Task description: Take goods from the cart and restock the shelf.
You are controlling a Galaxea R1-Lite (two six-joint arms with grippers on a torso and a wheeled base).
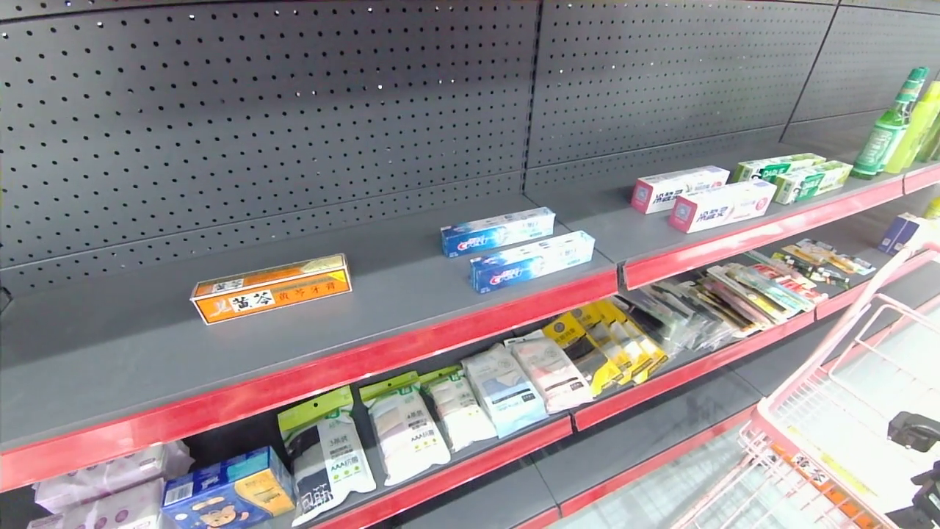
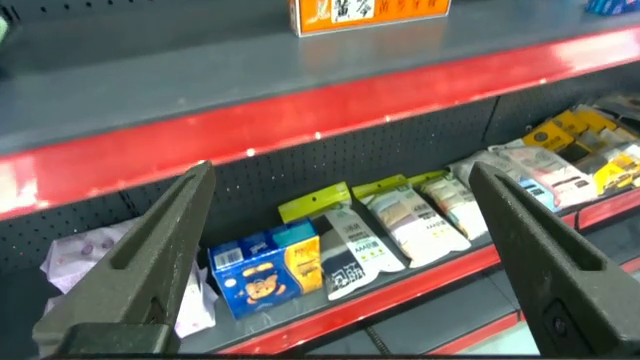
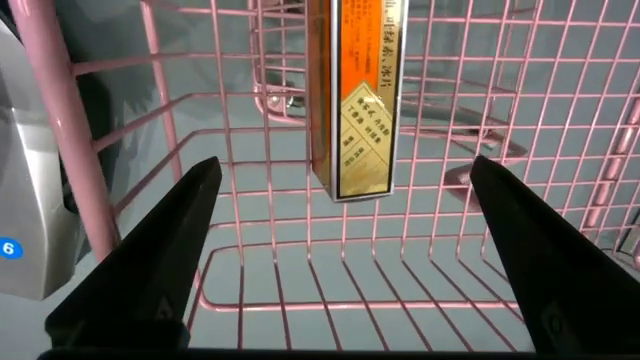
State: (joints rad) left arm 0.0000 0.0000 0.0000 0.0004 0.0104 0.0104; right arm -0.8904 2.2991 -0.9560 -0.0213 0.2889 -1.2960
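Facing a grey, red-edged shelf (image 1: 294, 382) backed by pegboard (image 1: 294, 110), head view shows an orange box (image 1: 270, 287) on it, pink cart (image 1: 767, 422) at right. Left wrist: left tool (image 2: 342, 170) open before lower tiers (image 2: 420, 285). Right wrist: right tool (image 3: 347, 165) open above a second orange box (image 3: 355, 100) in the cart.

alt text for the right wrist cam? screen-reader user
An orange-and-gold carton sits inside a pink wire cart. It is seen from above, past the right pincer. The pincer is spread open, holds nothing and is not touching the carton.
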